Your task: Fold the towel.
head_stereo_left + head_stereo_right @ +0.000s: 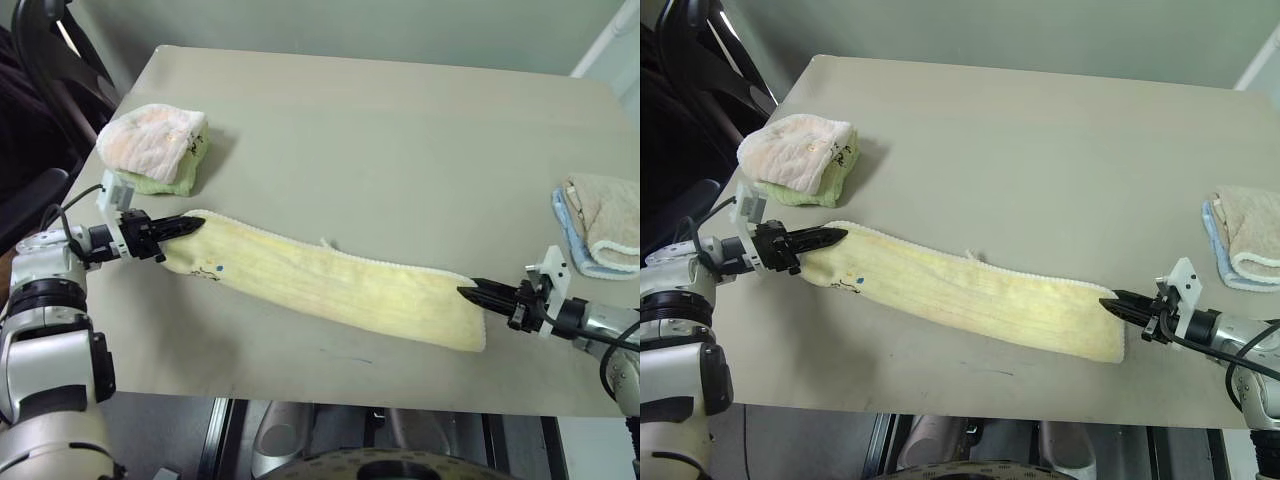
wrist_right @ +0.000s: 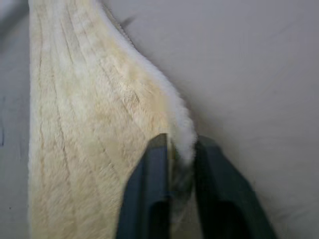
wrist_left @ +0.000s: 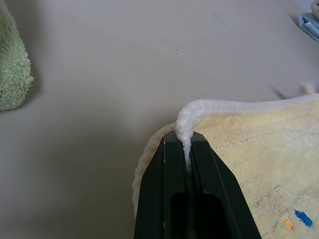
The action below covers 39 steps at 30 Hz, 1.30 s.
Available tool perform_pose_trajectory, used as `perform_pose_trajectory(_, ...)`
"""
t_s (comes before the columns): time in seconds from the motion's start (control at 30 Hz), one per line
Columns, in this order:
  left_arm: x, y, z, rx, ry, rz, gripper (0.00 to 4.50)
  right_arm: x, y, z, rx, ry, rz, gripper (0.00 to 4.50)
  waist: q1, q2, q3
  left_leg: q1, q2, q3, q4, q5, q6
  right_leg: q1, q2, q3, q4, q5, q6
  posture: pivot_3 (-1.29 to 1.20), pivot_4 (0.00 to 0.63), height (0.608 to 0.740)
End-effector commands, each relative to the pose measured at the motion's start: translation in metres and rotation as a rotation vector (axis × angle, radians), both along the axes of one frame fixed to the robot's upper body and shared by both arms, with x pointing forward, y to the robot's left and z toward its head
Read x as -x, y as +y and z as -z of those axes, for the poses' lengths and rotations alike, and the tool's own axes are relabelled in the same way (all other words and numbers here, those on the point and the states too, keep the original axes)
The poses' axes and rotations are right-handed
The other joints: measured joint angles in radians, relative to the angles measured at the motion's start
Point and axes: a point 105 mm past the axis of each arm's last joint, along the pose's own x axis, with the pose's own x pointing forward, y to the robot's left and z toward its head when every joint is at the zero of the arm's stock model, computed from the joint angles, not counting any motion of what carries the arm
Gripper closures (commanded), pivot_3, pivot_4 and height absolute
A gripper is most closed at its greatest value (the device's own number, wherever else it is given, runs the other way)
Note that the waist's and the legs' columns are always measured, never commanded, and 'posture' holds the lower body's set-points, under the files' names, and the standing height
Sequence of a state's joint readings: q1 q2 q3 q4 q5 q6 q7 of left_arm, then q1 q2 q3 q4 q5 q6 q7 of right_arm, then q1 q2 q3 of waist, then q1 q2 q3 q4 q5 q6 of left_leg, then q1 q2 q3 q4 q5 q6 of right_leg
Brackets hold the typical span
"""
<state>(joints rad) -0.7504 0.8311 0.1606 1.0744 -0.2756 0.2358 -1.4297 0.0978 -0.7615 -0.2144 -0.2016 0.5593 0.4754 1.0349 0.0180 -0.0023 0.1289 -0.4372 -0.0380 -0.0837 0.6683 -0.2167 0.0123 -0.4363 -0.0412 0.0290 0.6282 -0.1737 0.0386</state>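
The towel (image 1: 330, 285), pale yellow terry with whitish stitched edges, lies stretched out long across the near half of the table, slanting from left to right. A small dark print (image 1: 208, 271) sits near its left end. My left gripper (image 1: 195, 226) is shut on the towel's left end. In the left wrist view the whitish edge (image 3: 192, 112) is pinched tight between the fingers (image 3: 209, 164). My right gripper (image 1: 465, 292) is at the towel's right end. In the right wrist view its fingers (image 2: 152, 164) are closed on the towel's fluffy edge (image 2: 185, 137), held apart only by the cloth between them.
A pink-and-white folded towel (image 1: 155, 140) lies over a green one (image 1: 170, 182) at the table's left, just behind my left gripper. A beige folded towel on blue cloth (image 1: 605, 225) sits at the right edge. The table's front edge (image 1: 330, 395) runs close below the yellow towel.
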Motion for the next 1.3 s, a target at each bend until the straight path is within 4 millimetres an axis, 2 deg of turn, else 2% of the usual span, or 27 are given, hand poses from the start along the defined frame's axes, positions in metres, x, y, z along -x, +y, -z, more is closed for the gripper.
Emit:
perform_pose_trajectory(0.03,-0.002,0.000,-0.009,0.033,-0.021,-0.003,3.83,0.002,0.007,-0.010,-0.034,-0.009,-0.045,2.51,0.000,0.000,0.000,0.000,0.000,0.000,0.000,0.000,0.000,0.000,0.000,0.000,0.000,0.000,0.000,0.00,0.150,0.733)
perform_pose_trajectory(0.27,-0.003,0.007,-0.019,0.012,-0.066,-0.023,1.36,0.001,0.005,-0.027,-0.089,-0.045,-0.020,0.11,0.000,0.000,0.000,0.000,0.000,0.000,0.000,0.000,0.000,0.000,0.000,0.000,0.000,0.000,0.000,0.00,0.150,0.733)
perform_pose_trajectory(0.37,-0.006,0.016,-0.028,-0.042,-0.154,-0.071,0.33,0.001,-0.001,-0.039,-0.122,-0.073,0.024,0.00,0.000,0.000,0.000,0.000,0.000,0.000,0.000,0.000,0.000,0.000,0.000,0.000,0.000,0.000,0.000,0.00,0.150,0.733)
perform_pose_trajectory(0.47,-0.003,0.024,-0.036,-0.040,-0.183,-0.090,0.33,0.001,-0.008,-0.054,-0.173,-0.099,0.082,0.00,0.000,0.000,0.000,0.000,0.000,0.000,0.000,0.000,0.000,0.000,0.000,0.000,0.000,0.000,0.000,0.00,0.150,0.733)
perform_pose_trajectory(0.6,0.001,0.019,-0.054,0.022,-0.228,-0.025,0.33,0.009,-0.012,-0.073,-0.274,-0.063,0.138,0.00,0.001,0.000,0.000,0.000,0.000,0.000,0.000,0.000,0.000,0.000,0.000,0.000,0.000,0.000,0.000,0.00,0.150,0.733)
perform_pose_trajectory(0.7,0.013,-0.013,-0.065,0.073,-0.224,0.184,0.33,0.023,-0.001,-0.084,-0.400,0.045,0.127,0.00,0.005,0.000,0.000,-0.001,-0.001,-0.001,-0.001,0.000,0.000,0.000,0.000,0.000,0.000,-0.001,0.000,0.00,0.150,0.733)
perform_pose_trajectory(0.8,0.024,-0.058,-0.075,0.157,-0.248,0.345,0.33,0.033,0.011,-0.085,-0.533,0.190,0.145,0.00,0.009,0.000,0.000,-0.002,-0.002,0.000,-0.001,-0.001,-0.001,0.000,0.000,0.001,-0.001,-0.003,0.003,0.00,0.150,0.733)
perform_pose_trajectory(0.83,0.028,-0.070,-0.076,0.178,-0.253,0.381,0.33,0.035,0.015,-0.085,-0.573,0.223,0.150,0.00,0.010,0.000,0.000,-0.002,-0.002,0.000,-0.001,-0.002,-0.002,0.000,0.000,0.001,-0.001,-0.006,0.008,0.00,0.150,0.733)
perform_pose_trajectory(0.93,0.041,-0.100,-0.072,0.208,-0.242,0.487,0.33,0.046,0.032,-0.078,-0.663,0.364,0.161,0.00,0.009,0.000,0.000,-0.002,-0.002,0.000,-0.001,-0.002,-0.002,0.000,0.000,0.001,-0.001,-0.009,0.013,0.00,0.150,0.733)
perform_pose_trajectory(1.0,0.049,-0.113,-0.067,0.209,-0.222,0.540,0.33,0.056,0.042,-0.073,-0.702,0.464,0.159,0.00,0.010,0.000,0.000,-0.001,-0.001,0.000,-0.001,-0.002,-0.001,0.000,0.000,0.001,-0.001,-0.010,0.015,0.00,0.150,0.733)
perform_pose_trajectory(1.17,0.060,-0.132,-0.047,0.205,-0.185,0.623,0.33,0.078,0.057,-0.055,-0.777,0.589,0.184,0.00,0.007,0.000,0.000,0.001,-0.001,0.000,-0.003,-0.003,-0.001,0.001,0.000,0.001,0.000,-0.009,0.021,0.00,0.150,0.733)
perform_pose_trajectory(1.3,0.066,-0.145,-0.031,0.214,-0.164,0.664,0.33,0.096,0.067,-0.047,-0.810,0.663,0.196,0.00,0.007,0.000,-0.001,0.000,-0.001,0.000,-0.001,-0.006,-0.003,0.001,0.000,0.001,-0.001,-0.012,0.017,0.00,0.150,0.733)
